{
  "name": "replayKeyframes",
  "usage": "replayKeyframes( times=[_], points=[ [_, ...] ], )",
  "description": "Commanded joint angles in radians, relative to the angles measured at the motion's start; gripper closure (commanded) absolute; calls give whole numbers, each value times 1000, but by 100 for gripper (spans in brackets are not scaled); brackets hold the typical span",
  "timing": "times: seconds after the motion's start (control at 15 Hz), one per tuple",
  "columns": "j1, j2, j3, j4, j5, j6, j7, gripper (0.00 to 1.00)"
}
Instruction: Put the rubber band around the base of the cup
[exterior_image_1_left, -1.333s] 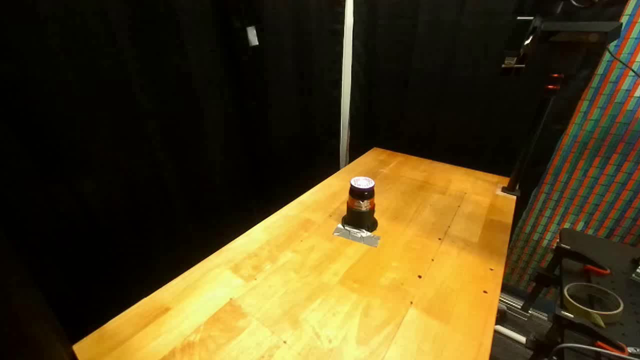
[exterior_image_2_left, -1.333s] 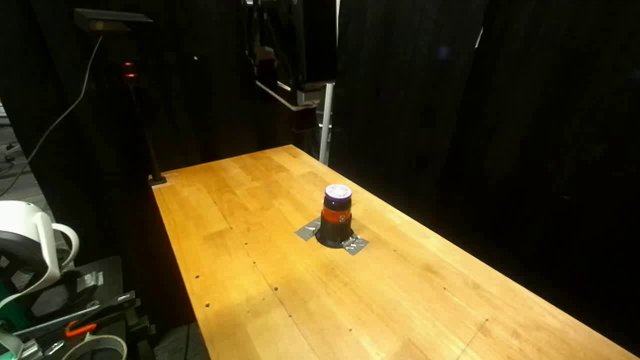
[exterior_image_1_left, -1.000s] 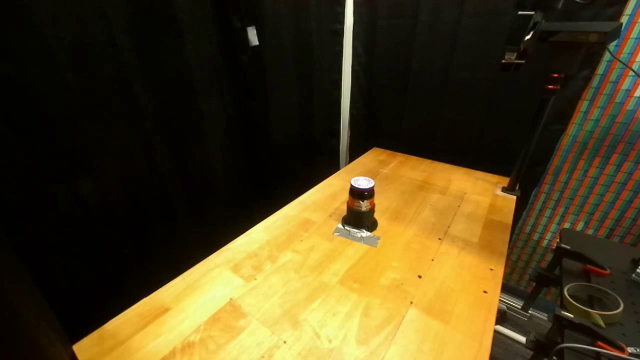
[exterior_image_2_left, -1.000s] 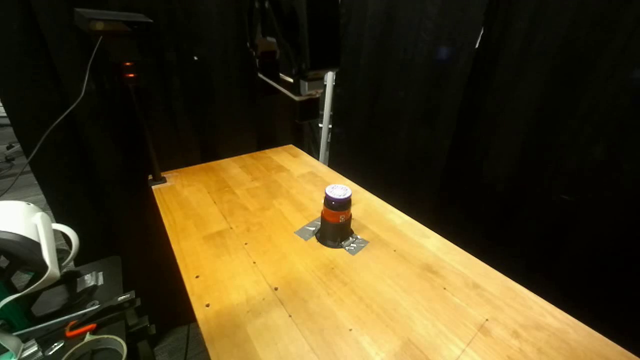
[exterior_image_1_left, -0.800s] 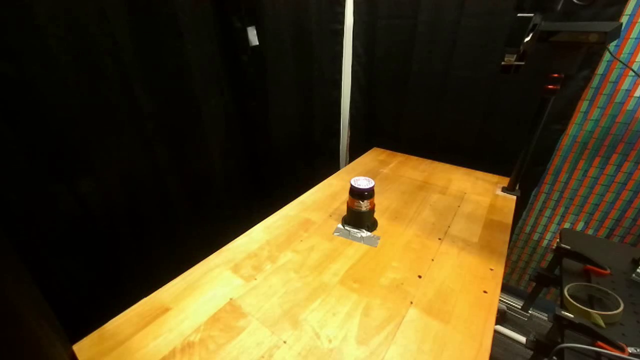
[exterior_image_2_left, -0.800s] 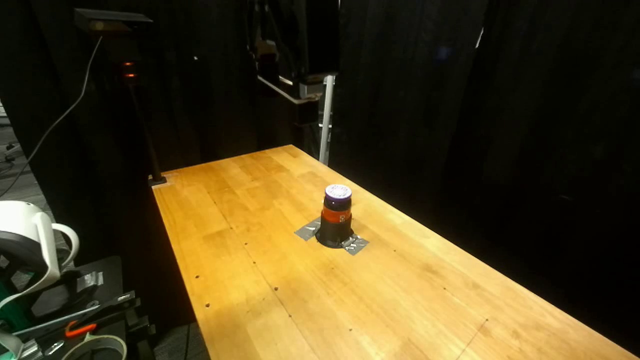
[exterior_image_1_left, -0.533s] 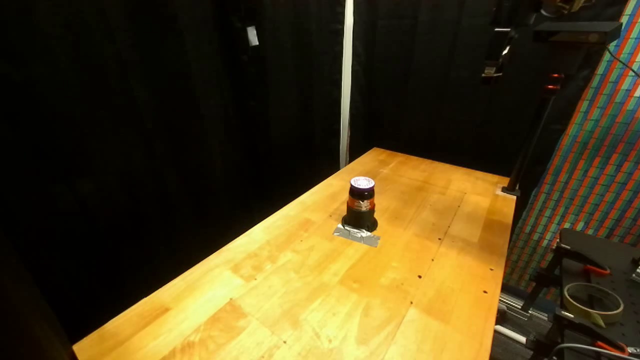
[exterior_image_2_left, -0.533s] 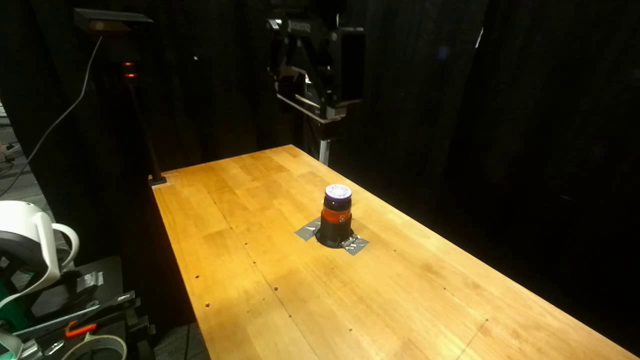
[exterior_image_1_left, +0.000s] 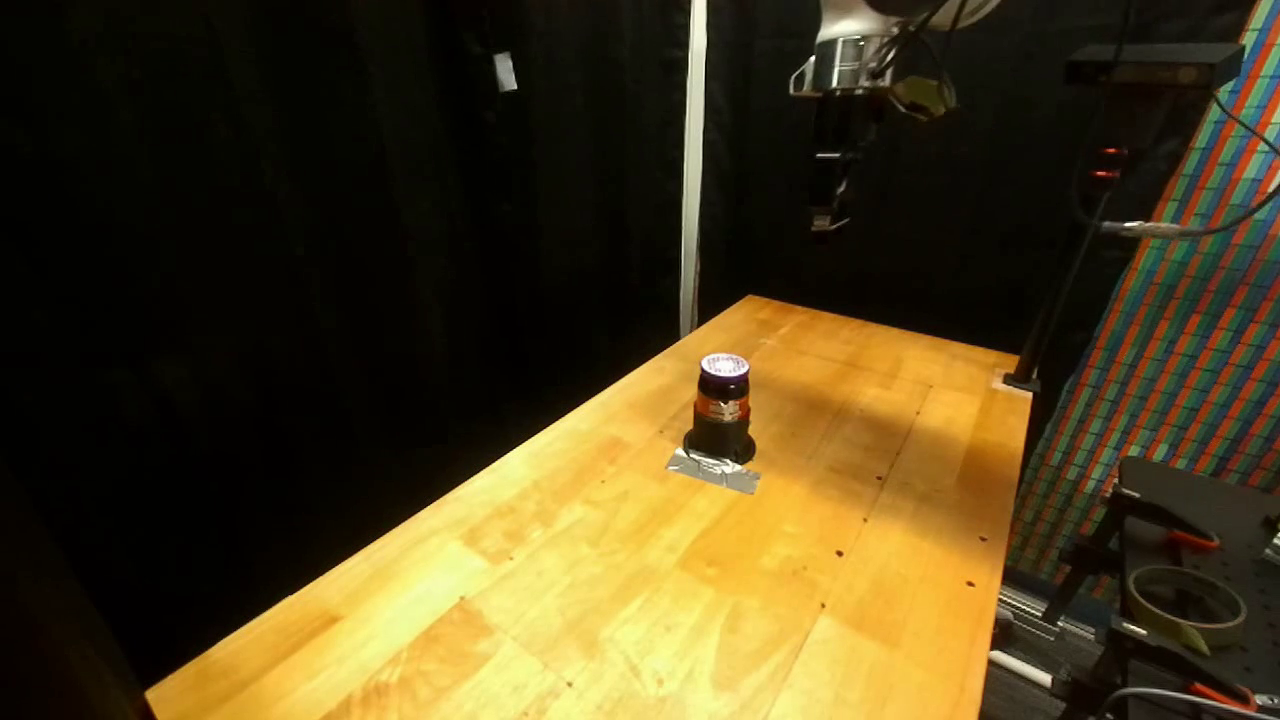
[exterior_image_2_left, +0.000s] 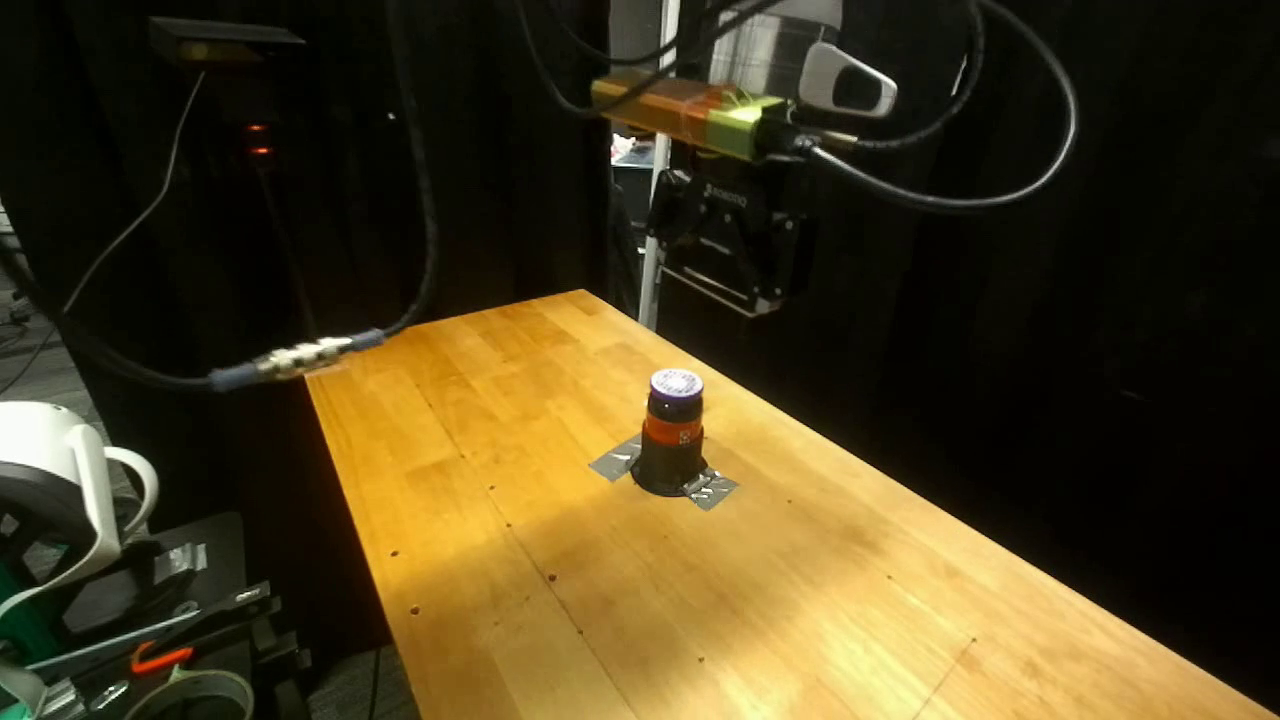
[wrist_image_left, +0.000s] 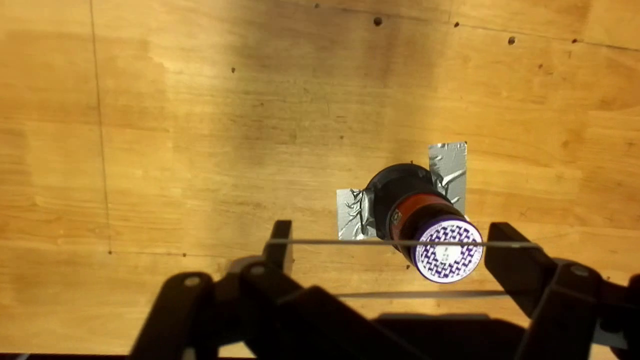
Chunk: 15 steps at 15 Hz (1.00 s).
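The cup (exterior_image_1_left: 722, 410) stands upright on the table. It has a white and purple top, a dark neck, an orange-red band and a black base. It shows also in an exterior view (exterior_image_2_left: 672, 432) and the wrist view (wrist_image_left: 420, 207). My gripper (exterior_image_2_left: 715, 290) is open, fingers pointing down, above the table and apart from the cup. It shows also in an exterior view (exterior_image_1_left: 829, 222). The rubber band (wrist_image_left: 320, 242) is stretched around the two spread fingers. In the wrist view the cup's top appears between the fingertips, nearer the right one, below the band.
Silver tape (wrist_image_left: 356, 215) fixes the cup's base to the wooden table (exterior_image_1_left: 600, 600). A lamp (exterior_image_2_left: 225, 40) on a pole stands at a table corner. Arm cables (exterior_image_2_left: 950, 200) hang in loops. A side cart with a tape roll (exterior_image_1_left: 1187, 605) stands beside the table.
The arm has come into view and moved over the table toward the cup, leftward in an exterior view, rightward and lower in an exterior view. The cup has not moved.
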<state>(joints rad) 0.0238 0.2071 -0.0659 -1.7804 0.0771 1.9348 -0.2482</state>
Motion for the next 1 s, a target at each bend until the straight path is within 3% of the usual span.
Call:
replayKeyframes(
  times=[0.0,0.4,0.93],
  points=[
    [-17,238,52,250,15,1,14,0],
    [-30,495,112,496,29,1,23,0],
    [-13,649,159,642,32,7,48,0]
  ],
)
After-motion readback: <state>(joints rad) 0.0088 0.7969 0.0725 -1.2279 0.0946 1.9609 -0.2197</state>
